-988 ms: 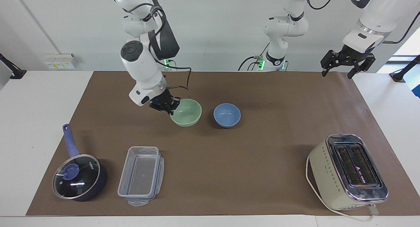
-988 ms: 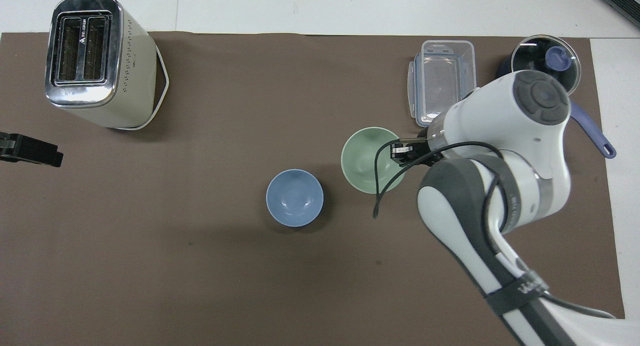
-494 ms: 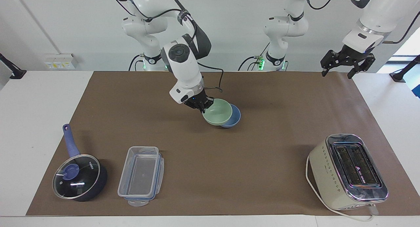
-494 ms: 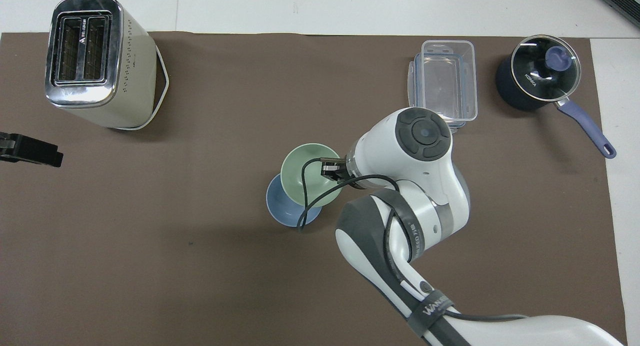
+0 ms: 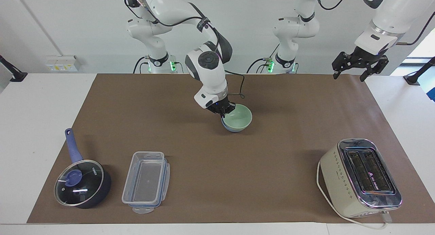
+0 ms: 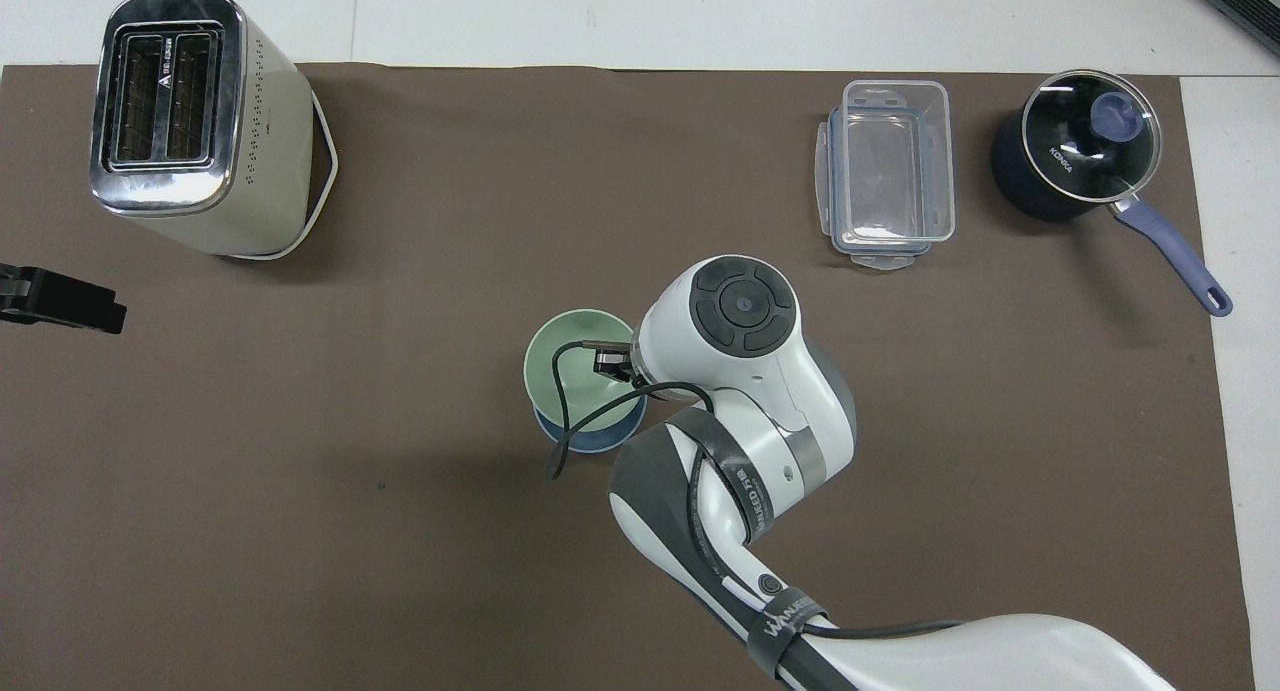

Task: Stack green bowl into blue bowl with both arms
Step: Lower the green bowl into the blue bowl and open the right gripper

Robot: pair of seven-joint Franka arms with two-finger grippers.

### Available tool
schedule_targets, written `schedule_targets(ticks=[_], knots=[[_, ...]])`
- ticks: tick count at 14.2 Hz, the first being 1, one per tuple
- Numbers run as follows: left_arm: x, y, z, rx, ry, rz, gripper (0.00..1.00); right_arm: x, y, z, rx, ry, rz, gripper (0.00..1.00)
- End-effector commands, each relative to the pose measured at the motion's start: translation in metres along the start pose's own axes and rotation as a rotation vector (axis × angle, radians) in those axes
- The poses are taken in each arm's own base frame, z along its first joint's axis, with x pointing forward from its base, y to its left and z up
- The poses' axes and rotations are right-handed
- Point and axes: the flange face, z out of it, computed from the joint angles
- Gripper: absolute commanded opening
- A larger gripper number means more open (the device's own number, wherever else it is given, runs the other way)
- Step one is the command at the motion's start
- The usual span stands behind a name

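Observation:
The pale green bowl (image 5: 239, 118) (image 6: 570, 366) sits in the mouth of the blue bowl (image 5: 227, 128) (image 6: 590, 437), slightly tilted. Only a thin blue sliver shows under it, at the middle of the brown mat. My right gripper (image 5: 224, 112) (image 6: 610, 361) is shut on the green bowl's rim, on the side toward the right arm's end. I cannot tell whether the green bowl rests fully in the blue one. My left gripper (image 5: 348, 77) (image 6: 60, 306) waits open and holds nothing, in the air over the mat's edge at the left arm's end.
A cream and chrome toaster (image 5: 360, 177) (image 6: 190, 121) stands farther from the robots at the left arm's end. A clear plastic container (image 5: 146, 182) (image 6: 888, 171) and a dark blue lidded saucepan (image 5: 81, 184) (image 6: 1075, 151) sit farther out at the right arm's end.
My right gripper carried the green bowl sideways from its spot beside the blue bowl, toward the left arm's end, and lowered it onto the blue bowl. The left arm stayed still.

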Motion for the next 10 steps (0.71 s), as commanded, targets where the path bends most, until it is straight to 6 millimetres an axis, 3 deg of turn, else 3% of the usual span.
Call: schedule_targets(ticks=[1, 10], knots=[[-0.008, 0.0, -0.001, -0.01, -0.007, -0.012, 1.0, 0.006, -0.001, 0.001, 0.011, 0.024, 0.015, 0.0], [-0.008, 0.0, -0.001, -0.01, -0.007, -0.012, 1.0, -0.001, 0.0, 0.015, -0.011, -0.008, 0.014, 0.0]])
